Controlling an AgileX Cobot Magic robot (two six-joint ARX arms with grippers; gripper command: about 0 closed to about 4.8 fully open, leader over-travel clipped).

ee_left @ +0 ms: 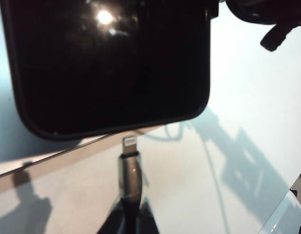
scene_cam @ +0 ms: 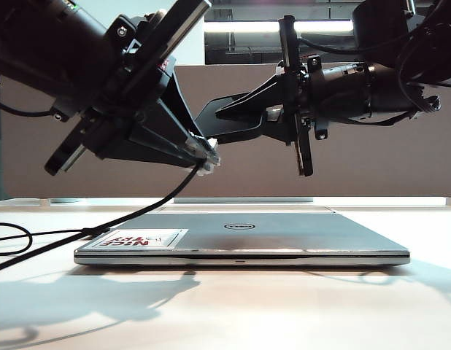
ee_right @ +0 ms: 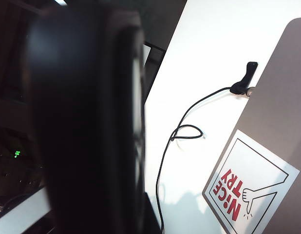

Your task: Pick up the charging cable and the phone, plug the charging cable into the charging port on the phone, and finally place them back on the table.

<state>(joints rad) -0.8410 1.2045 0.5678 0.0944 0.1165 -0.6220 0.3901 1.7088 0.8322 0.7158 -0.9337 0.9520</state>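
My left gripper [scene_cam: 203,154] hangs above the laptop's left part, shut on the charging cable [scene_cam: 138,213], which trails down to the left. In the left wrist view the fingers [ee_left: 122,219] pinch the cable behind its silver plug [ee_left: 128,142]. The plug tip points at the phone [ee_left: 111,68] and stands just short of its rounded end edge. The charging port is too dark to make out. My right gripper [scene_cam: 227,117] reaches in from the right, shut on the phone [scene_cam: 211,125]. In the right wrist view the phone [ee_right: 87,122] is a blurred dark slab.
A shut silver Dell laptop [scene_cam: 240,237] with a red-lettered sticker [scene_cam: 141,238] lies on the white table [scene_cam: 284,306] beneath both grippers. A second thin black cord [ee_right: 175,131] loops on the table, its black plug [ee_right: 243,78] at the laptop's edge. A grey-brown divider [scene_cam: 371,182] stands behind.
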